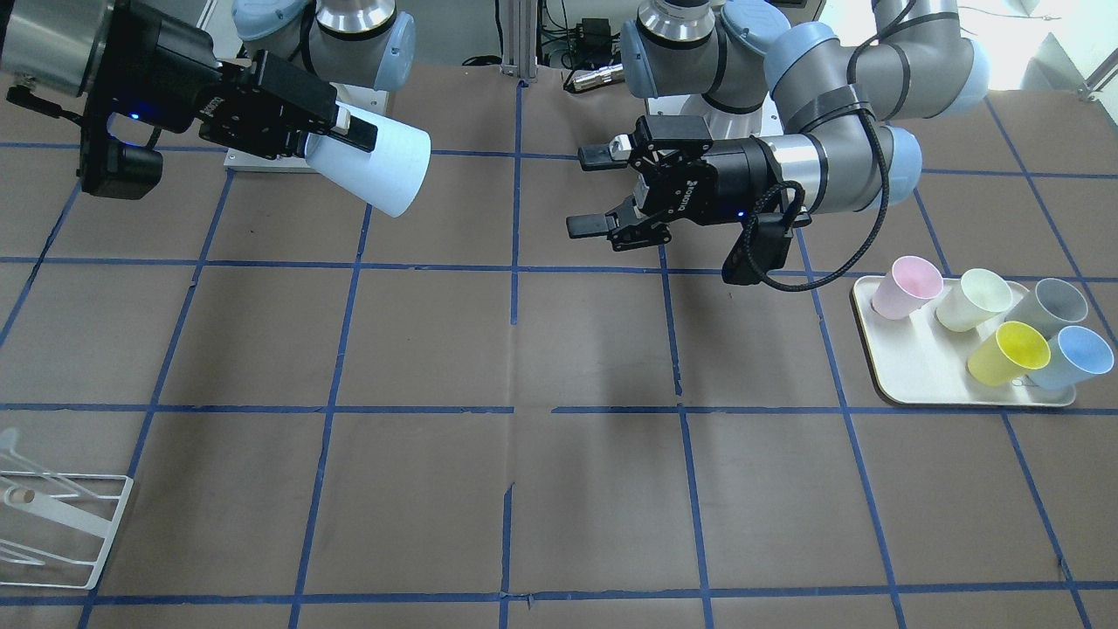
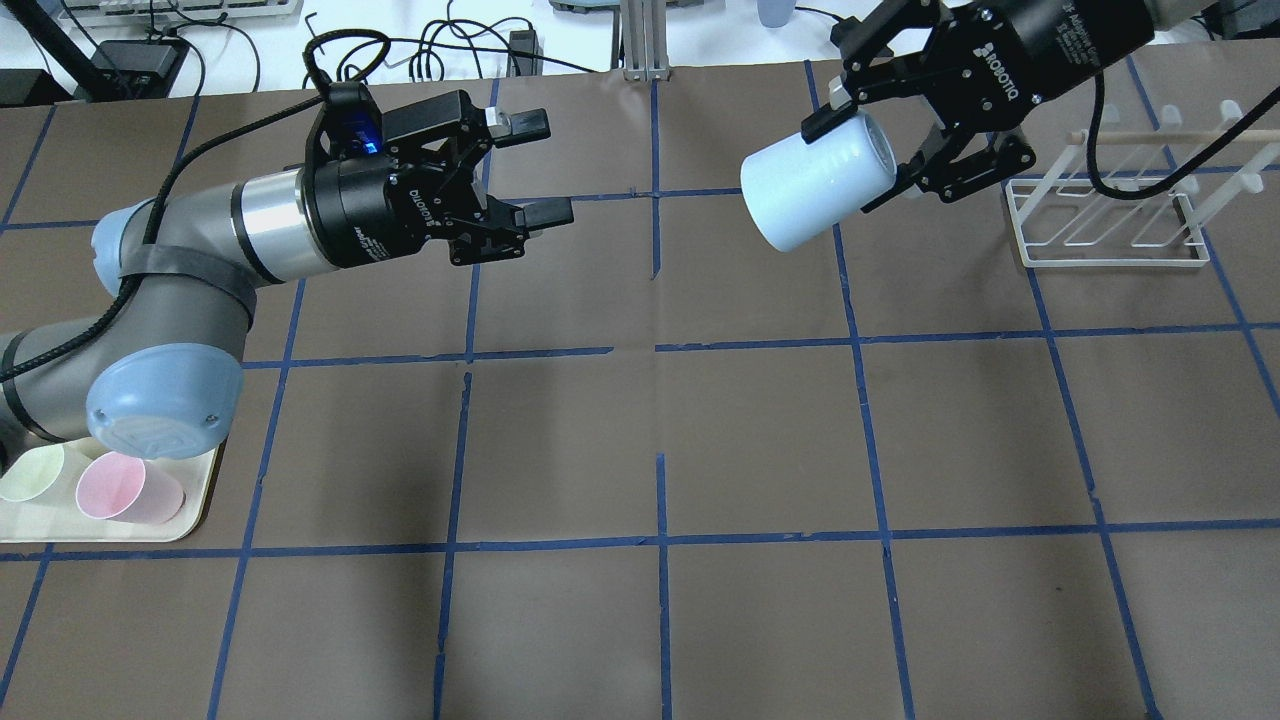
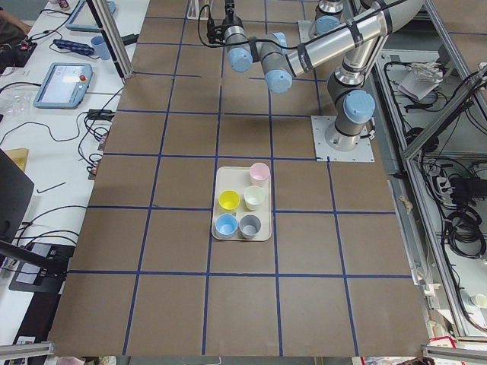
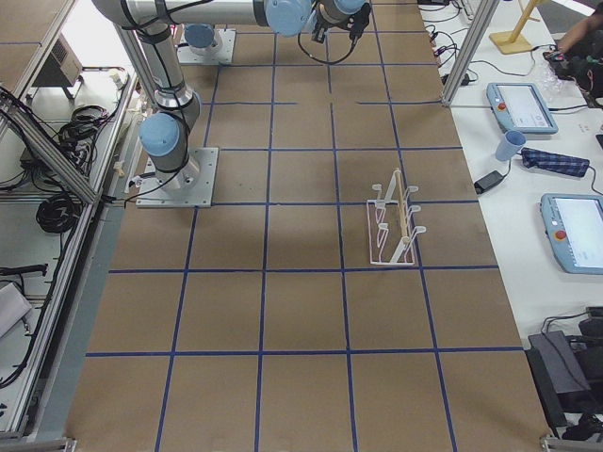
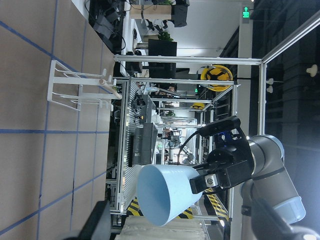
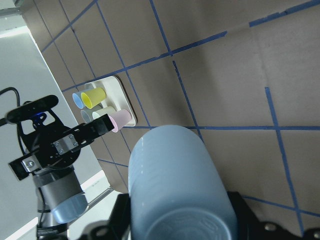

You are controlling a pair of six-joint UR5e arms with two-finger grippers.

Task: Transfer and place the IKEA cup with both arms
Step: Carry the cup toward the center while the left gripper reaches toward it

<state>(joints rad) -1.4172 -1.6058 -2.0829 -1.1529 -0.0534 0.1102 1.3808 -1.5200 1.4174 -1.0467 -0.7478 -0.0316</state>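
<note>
Table: a brown top ruled into squares by blue tape (image 2: pixel 660 430). Near is the robot's edge and far is the operators' edge.
Tray: cream with rounded corners (image 1: pixel 913 362). It lies flat on the table's left side, midway between the near and far edges.
Cups on the tray: five, all standing mouth up. The pink cup (image 1: pixel 906 288), cream cup (image 1: pixel 972 300) and grey cup (image 1: pixel 1048 307) form the nearer row, with the pink one closest to the table's middle. The yellow cup (image 1: pixel 1009 353) and the second blue cup (image 1: pixel 1073 357) stand just beyond them, the blue one touching or almost touching the grey.
Left arm: comes in from the near left (image 2: pixel 190 260), with its wrist held roughly level above the table.
Left gripper: hangs in the air left of the centre line (image 2: pixel 542 168), pointing to the right. Its fingers are spread wide with nothing between them.
IKEA cup: pale blue (image 2: pixel 815 180), in the air right of the centre line and clear of the table. It lies almost on its side, mouth towards the left gripper and base towards the right gripper. An open gap separates it from the left gripper's fingertips.
Right gripper: comes in from the far right (image 2: pixel 858 158) and pinches the IKEA cup across its wall towards the base end, one finger on each side.
Rack: white wire with a wooden rod (image 2: pixel 1105 225). It stands on the table at the far right, beyond and to the right of the held cup.
</note>
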